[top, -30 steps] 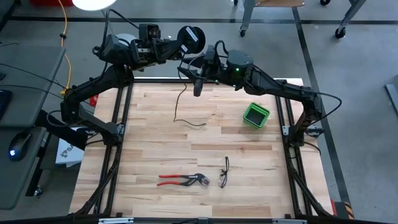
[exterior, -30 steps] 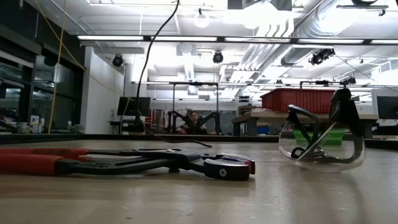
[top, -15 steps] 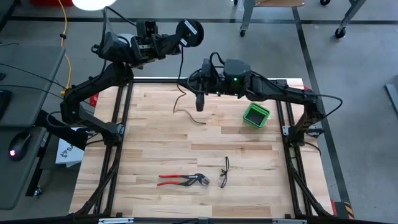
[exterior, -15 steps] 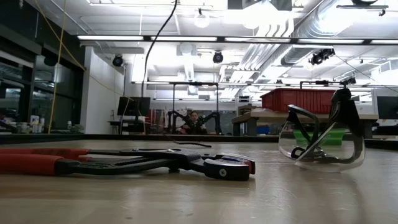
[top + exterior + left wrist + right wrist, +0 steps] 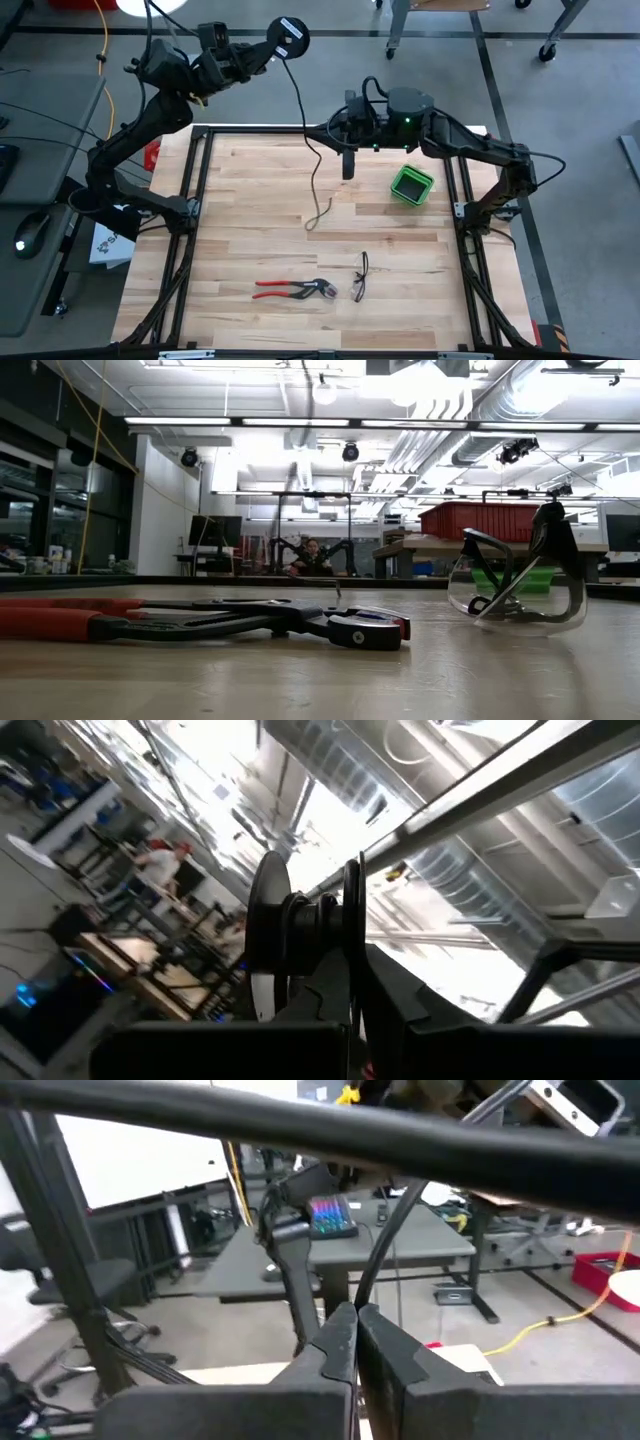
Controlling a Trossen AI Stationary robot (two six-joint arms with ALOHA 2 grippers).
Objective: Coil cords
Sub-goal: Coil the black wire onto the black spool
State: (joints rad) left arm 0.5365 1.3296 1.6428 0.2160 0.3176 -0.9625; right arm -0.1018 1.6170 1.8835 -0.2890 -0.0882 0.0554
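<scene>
The cord's reel (image 5: 289, 36), a small round black disc with a pale centre, hangs beyond the table's far edge with my left gripper (image 5: 352, 1005) shut on it. The thin black cord (image 5: 303, 105) runs from the reel to my right gripper (image 5: 355, 1328), which is shut on it above the table's far middle. Below that gripper the cord (image 5: 318, 190) hangs down, and its free end (image 5: 312, 224) lies on the wood. The low view shows that end (image 5: 337, 589) and, blurred, the hanging part. My left gripper pinches one thin flange of the reel (image 5: 352, 945) between its two fingers, at the flange's rim. The reel stands at the fingers' tips, lifted clear of the table. My right gripper pinches the cord (image 5: 366, 1285) between its two shut fingers, coming level from the table's right and lying across it. The cord rises slanting from the fingers toward the reel.
Red-handled pliers (image 5: 292, 289) and safety glasses (image 5: 360, 277) lie near the table's front middle. A green container (image 5: 411, 184) stands at the right, close under my right arm. Black frame bars (image 5: 250, 128) run along the table's edges.
My left gripper has carried the reel farther beyond the far edge and a little left. My right gripper has gone toward the table's front edge. The cord's hanging part went with it, and its free end has stayed about where it was on the wood.
</scene>
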